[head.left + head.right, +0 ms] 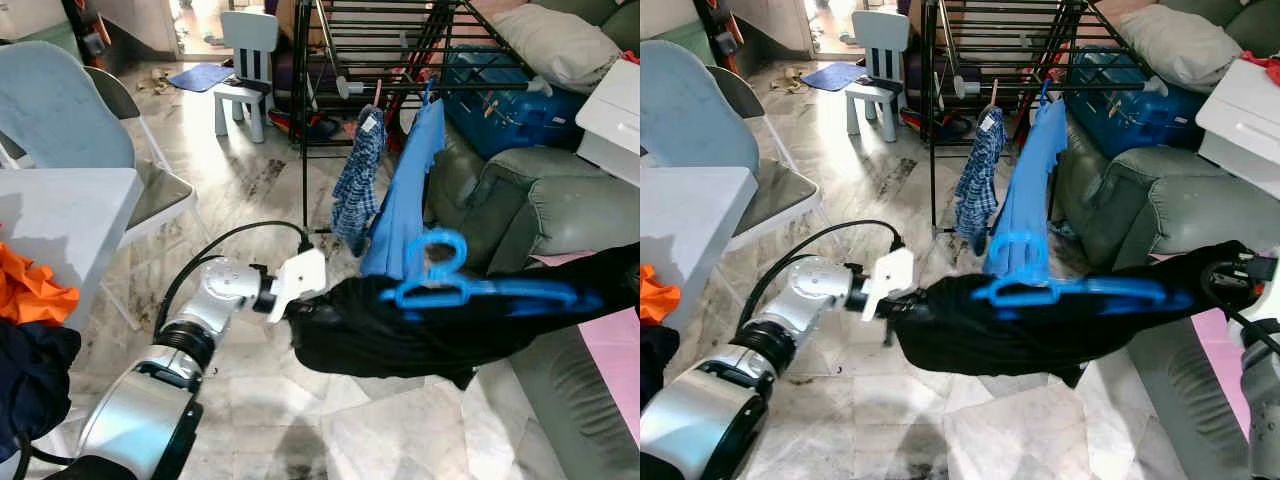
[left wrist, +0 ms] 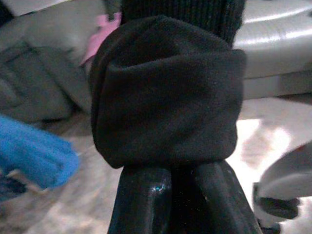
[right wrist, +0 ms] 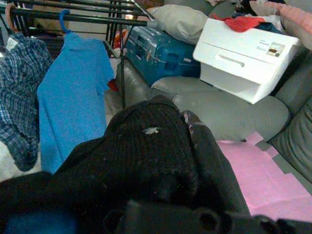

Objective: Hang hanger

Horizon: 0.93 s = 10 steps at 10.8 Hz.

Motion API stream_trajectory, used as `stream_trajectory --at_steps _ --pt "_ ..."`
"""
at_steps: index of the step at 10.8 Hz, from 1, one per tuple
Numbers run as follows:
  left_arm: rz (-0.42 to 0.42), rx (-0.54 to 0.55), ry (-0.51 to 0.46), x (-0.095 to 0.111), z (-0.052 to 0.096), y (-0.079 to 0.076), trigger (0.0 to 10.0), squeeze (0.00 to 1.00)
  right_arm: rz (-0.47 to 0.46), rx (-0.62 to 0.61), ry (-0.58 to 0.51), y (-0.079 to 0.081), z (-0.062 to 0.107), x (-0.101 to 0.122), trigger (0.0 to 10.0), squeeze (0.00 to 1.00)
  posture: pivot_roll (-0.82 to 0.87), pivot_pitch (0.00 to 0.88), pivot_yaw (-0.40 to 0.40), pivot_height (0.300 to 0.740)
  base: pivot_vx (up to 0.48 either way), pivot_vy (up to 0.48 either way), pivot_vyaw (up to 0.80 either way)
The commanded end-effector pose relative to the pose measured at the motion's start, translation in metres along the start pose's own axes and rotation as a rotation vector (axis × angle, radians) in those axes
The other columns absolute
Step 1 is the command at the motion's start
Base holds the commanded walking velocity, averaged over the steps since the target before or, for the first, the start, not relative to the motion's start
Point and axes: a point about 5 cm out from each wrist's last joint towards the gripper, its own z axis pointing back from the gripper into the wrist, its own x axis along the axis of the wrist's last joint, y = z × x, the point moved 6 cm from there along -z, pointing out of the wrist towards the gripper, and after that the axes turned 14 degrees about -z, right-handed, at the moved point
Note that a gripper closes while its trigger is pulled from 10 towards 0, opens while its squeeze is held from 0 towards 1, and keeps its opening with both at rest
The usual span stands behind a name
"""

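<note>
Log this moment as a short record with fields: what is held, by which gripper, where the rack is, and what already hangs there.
held item: black garment on a blue hanger, stretched between both arms
left gripper: shut on one end of the black garment
right gripper: wrapped in the other end of the garment; finger state hidden
rack: black drying rack ahead, beside the grey sofa
already hanging: blue shirt and checked shirt
task state: hanger not yet on the rack
</note>
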Motion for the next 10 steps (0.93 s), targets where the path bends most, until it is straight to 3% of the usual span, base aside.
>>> stream_trajectory --at_steps 1,3,5,6,8,10 --pt "-0.032 0.027 0.040 0.001 0.003 0.011 0.0 0.00 0.025 0.004 -0.027 0.001 0.001 0.011 0.0 0.00 -0.03 0.000 -0.066 0.740 0.000 0.000 0.00" --pt "-0.039 0.150 0.165 -0.015 0.004 0.023 0.0 0.00 0.045 0.017 -0.027 0.007 0.000 0.011 0.0 0.00 -0.03 0.000 -0.065 0.740 0.000 0.000 0.00" --pt "-0.069 0.181 0.236 -0.023 -0.001 0.024 0.0 0.00 0.084 0.051 -0.018 0.022 -0.004 0.004 0.0 0.00 -0.03 0.000 -0.063 0.740 0.000 0.000 0.00" --pt "-0.063 0.271 0.286 -0.026 -0.008 0.032 0.0 0.00 0.080 0.097 -0.005 0.042 -0.009 -0.005 0.0 0.00 -0.03 0.000 -0.063 0.740 0.000 0.000 0.00" --pt "0.003 0.442 0.280 -0.017 -0.021 0.048 0.0 0.00 0.039 0.197 0.024 0.087 -0.015 -0.024 0.0 0.00 -0.03 0.000 -0.063 0.740 0.000 0.000 0.00" --pt "0.120 0.588 0.212 0.000 -0.030 0.067 0.0 0.00 0.047 0.366 0.130 0.135 0.000 -0.058 0.0 0.00 -0.03 0.000 -0.063 0.740 0.000 0.000 0.00"
